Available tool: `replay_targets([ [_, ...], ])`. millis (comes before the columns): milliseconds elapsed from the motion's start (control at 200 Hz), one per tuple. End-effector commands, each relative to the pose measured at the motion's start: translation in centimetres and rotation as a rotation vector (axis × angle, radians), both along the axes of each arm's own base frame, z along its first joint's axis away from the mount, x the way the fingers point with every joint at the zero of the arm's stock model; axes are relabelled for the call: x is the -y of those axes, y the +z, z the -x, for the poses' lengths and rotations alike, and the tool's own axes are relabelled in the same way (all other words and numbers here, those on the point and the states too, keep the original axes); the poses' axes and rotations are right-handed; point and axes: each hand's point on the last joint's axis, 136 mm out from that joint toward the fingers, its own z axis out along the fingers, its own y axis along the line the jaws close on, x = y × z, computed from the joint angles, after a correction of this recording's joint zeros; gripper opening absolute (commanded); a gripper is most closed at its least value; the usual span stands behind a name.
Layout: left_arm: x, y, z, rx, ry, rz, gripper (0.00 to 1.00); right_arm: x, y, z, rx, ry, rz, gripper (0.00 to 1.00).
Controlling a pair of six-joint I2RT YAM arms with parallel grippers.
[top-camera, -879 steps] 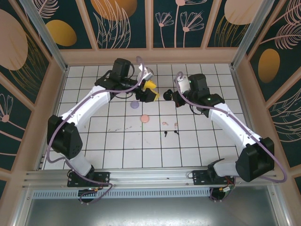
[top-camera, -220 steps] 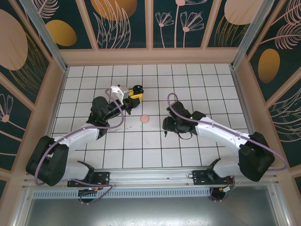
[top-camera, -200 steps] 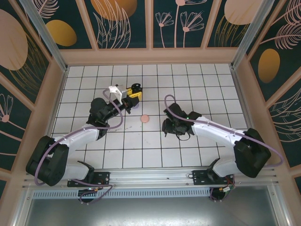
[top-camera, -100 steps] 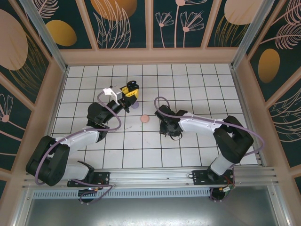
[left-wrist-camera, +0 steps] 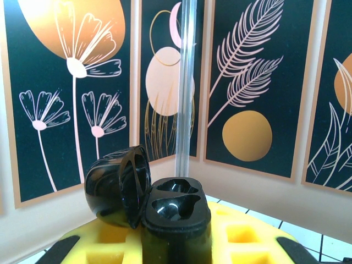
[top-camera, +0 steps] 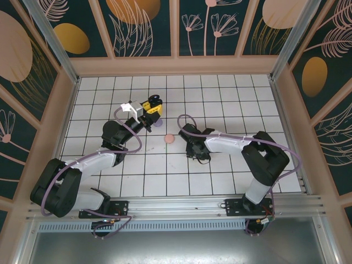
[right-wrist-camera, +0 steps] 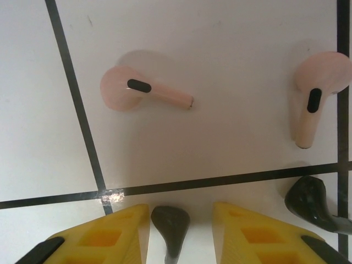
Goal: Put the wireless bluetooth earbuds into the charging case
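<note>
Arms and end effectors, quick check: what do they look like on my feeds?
Both arms are white shells with chunky black joints, the left arm and right arm alike, each with a looping lilac cable. The left end effector and right end effector have bright yellow, pocketed fingers with black strips at their outer edges.

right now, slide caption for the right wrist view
Right gripper straddling a black earbud, two pink earbuds lying beyond on the white tiles.
</note>
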Motion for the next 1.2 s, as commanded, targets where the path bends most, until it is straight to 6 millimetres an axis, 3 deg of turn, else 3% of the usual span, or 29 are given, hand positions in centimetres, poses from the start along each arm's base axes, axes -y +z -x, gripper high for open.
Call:
replay_targets([
  [0,0.0,1.4,0.6,0.048,-0.01,0.021,0.0,-0.7,0.2,-0.8,0.023,0.007,0.01,0.35],
  [1196,0.3,1.2,0.4,0.028,-0.025,0.018,0.0,-0.6,-0.7,0.4,0.008,0.023,0.019,0.27],
])
